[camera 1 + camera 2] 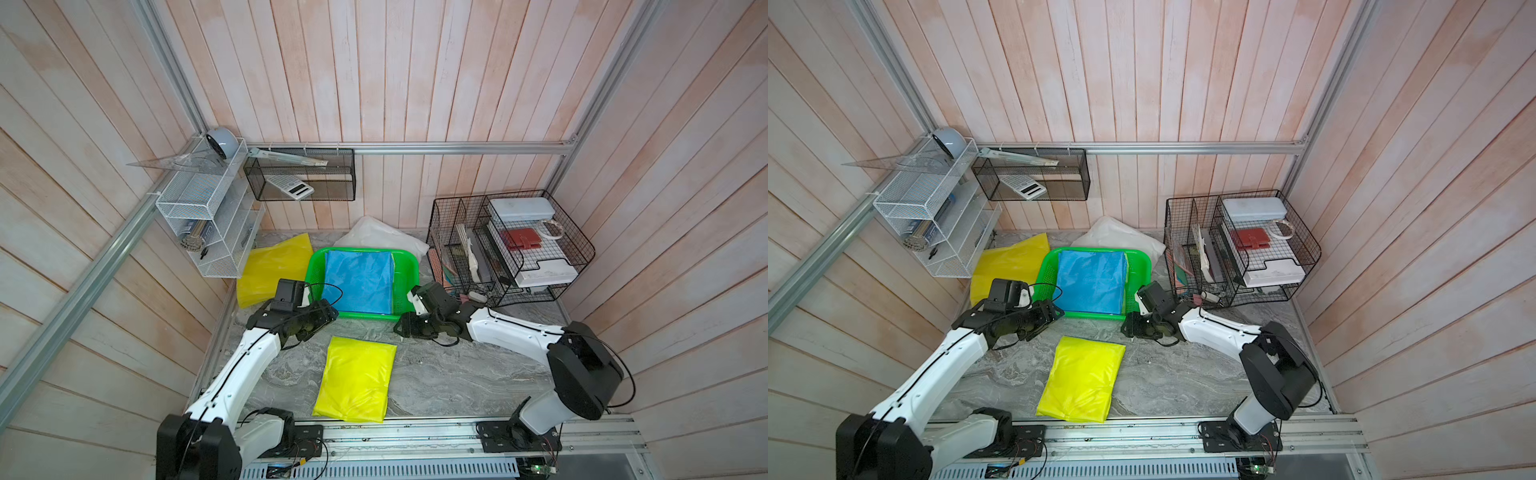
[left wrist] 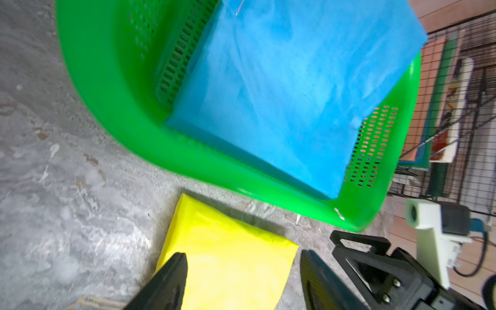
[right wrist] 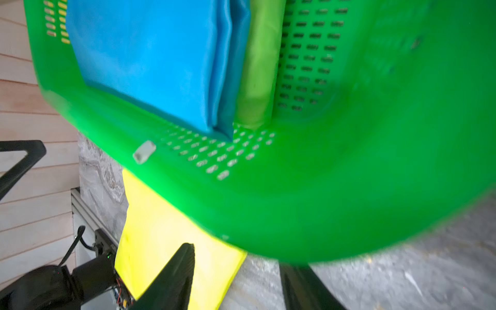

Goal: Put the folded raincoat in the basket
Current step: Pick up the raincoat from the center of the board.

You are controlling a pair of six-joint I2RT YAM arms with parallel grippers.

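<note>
The bright green basket (image 1: 365,318) (image 1: 1092,316) stands mid-table and holds a folded blue raincoat (image 1: 359,280) (image 2: 281,88). In the right wrist view a lime-green folded piece (image 3: 257,75) lies beside the blue raincoat (image 3: 147,59). A folded yellow raincoat (image 1: 355,384) (image 1: 1081,378) lies flat on the table in front of the basket. My left gripper (image 1: 330,312) (image 2: 244,255) hangs open at the basket's near left corner, above the yellow raincoat's (image 2: 228,268) far edge, with nothing in it. My right gripper (image 1: 401,328) (image 3: 240,257) is open and empty by the near right corner.
A loose yellow sheet (image 1: 270,266) lies left of the basket and a white bag (image 1: 382,237) behind it. A black wire-grid organiser (image 1: 511,249) stands close on the right. A white mesh shelf (image 1: 203,216) and a black mesh bin (image 1: 299,174) hang on the walls.
</note>
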